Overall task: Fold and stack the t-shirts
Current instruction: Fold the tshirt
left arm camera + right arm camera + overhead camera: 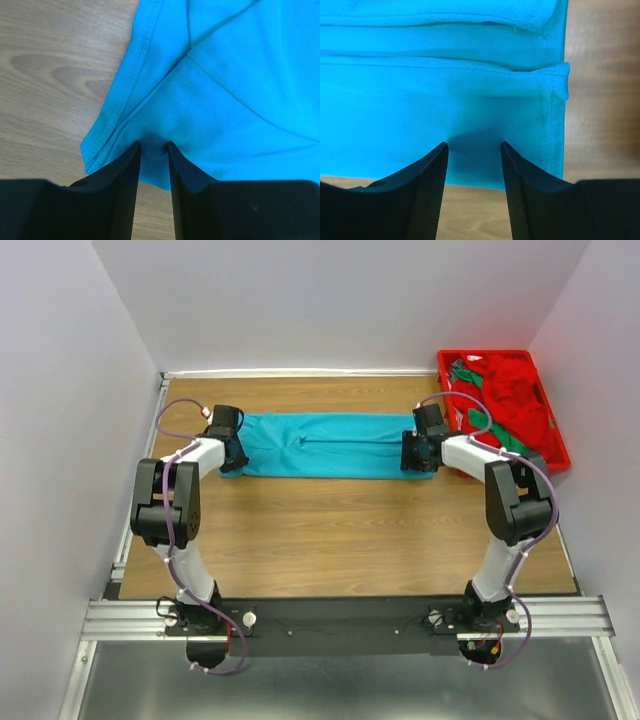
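Note:
A teal t-shirt [330,445], folded into a long strip, lies flat across the far middle of the table. My left gripper [232,462] is at its left end. In the left wrist view the fingers [154,146] stand close together with the teal cloth [225,90] lying loose beneath the parted tips. My right gripper [412,458] is at the strip's right end. In the right wrist view its jaws [474,145] stand apart over the flat teal cloth [445,90] by the hem. Red [515,390] and green [490,425] shirts lie heaped in a tray.
The red plastic tray [556,435] stands at the far right corner, just behind my right arm. White walls close in the table on the left, back and right. Bare wood [340,540] lies between the shirt and the arm bases.

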`<state>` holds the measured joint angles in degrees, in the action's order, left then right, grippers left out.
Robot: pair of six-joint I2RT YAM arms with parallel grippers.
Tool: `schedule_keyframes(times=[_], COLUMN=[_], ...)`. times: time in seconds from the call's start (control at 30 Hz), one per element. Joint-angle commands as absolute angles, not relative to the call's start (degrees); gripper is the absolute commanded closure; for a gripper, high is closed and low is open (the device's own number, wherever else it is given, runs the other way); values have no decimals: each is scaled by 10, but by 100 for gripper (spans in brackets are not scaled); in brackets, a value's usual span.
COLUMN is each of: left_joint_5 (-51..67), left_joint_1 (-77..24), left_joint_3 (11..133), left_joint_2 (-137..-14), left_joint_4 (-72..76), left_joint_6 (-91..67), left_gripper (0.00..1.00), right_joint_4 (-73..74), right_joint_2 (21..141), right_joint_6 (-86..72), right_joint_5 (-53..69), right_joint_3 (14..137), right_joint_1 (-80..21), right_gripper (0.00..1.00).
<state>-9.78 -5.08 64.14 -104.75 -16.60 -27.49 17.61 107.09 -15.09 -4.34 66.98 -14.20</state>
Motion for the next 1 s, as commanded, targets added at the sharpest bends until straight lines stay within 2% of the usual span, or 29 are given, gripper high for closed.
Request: schedule_keyframes(times=[0.0,0.17,0.23,0.6,0.8,0.97], left_joint_5=[-104,-124,-142,-156,-150,-156], left_joint_1=[-28,-13,-14,-25,-58,-57], left_joint_3=[646,748,813,1067,1137,1092], left_joint_2=[-1092,-1142,-1161,-1328,-1356,-1241], left_joint_4=[-184,-236,-254,-337,-352,-326], left_joint_6=[-259,-206,-192,-164,-172,-192], left_gripper=[63,63,63,62,62,61], right_joint_4=[257,310,333,384,389,421], right_joint_2=[1055,1004,982,857,905,887], right_joint_6=[-176,-179,-180,-349,-386,-356], right_joint_5=[-5,75,88,141,138,51], right_joint_3=[617,550,527,438,545,638], right_joint_1=[-142,-149,-180,-482,-640,-646], right_gripper=[45,45,45,42,40,39])
